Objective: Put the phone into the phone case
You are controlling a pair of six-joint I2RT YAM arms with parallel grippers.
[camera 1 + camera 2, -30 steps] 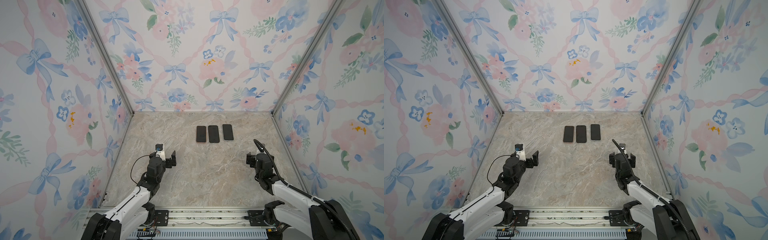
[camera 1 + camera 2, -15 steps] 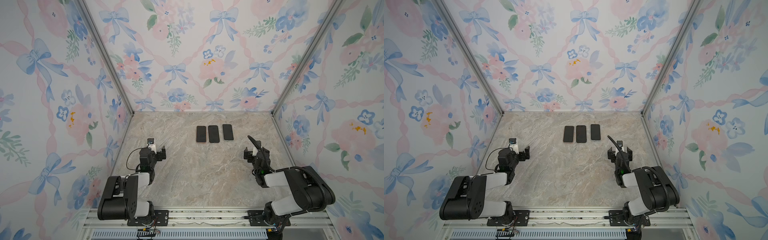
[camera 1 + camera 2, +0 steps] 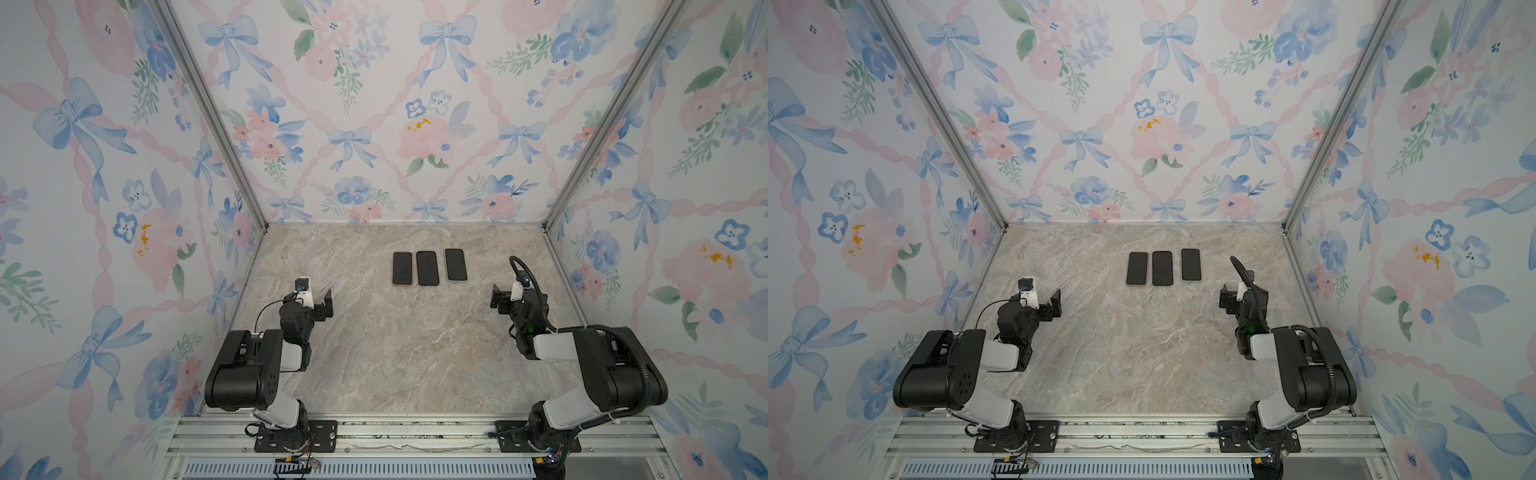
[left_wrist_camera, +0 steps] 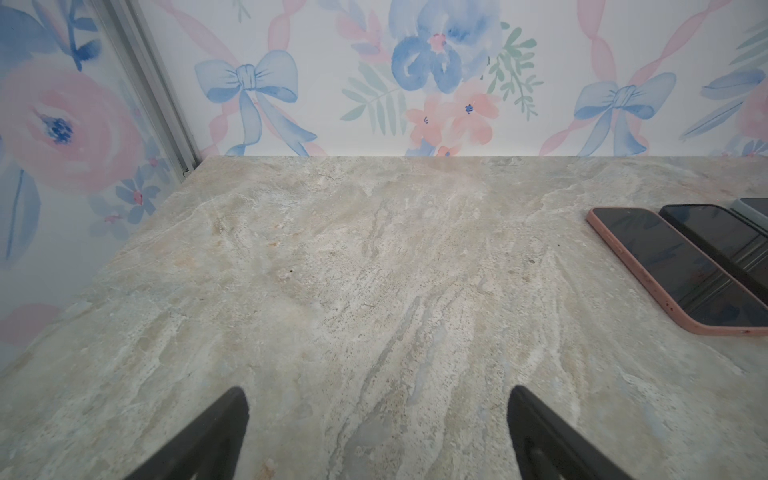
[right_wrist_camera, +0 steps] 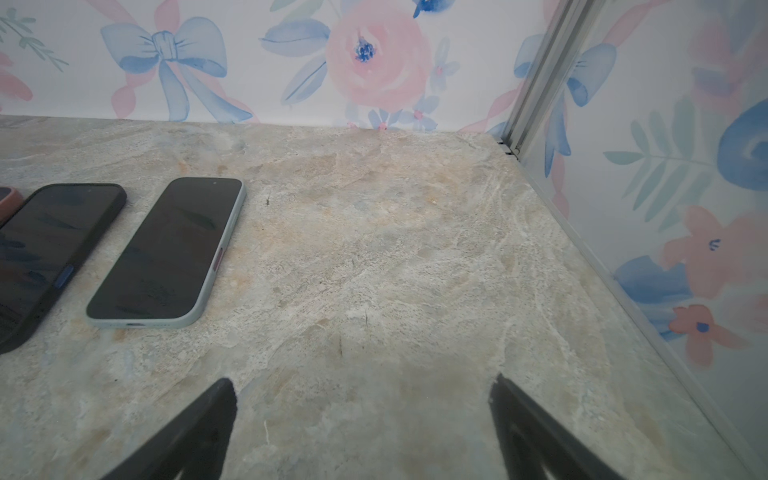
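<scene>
i see three phones lying screen-up in a row toward the back of the counter [image 3: 374,353]: the pink-rimmed phone [image 3: 402,269] on the left, the black-rimmed phone [image 3: 427,268] just beside it, and the pale-blue-rimmed phone [image 3: 456,264] a little apart on the right. each coloured rim looks to me like a case already hugging its phone, so all three seem seated; i spot no empty case or bare phone anywhere. whether the rims are cases or phone bodies, i cannot fully tell. my left end effector [image 3: 322,305] and right end effector [image 3: 498,300] both hang wide apart, holding nothing, well short of the row
</scene>
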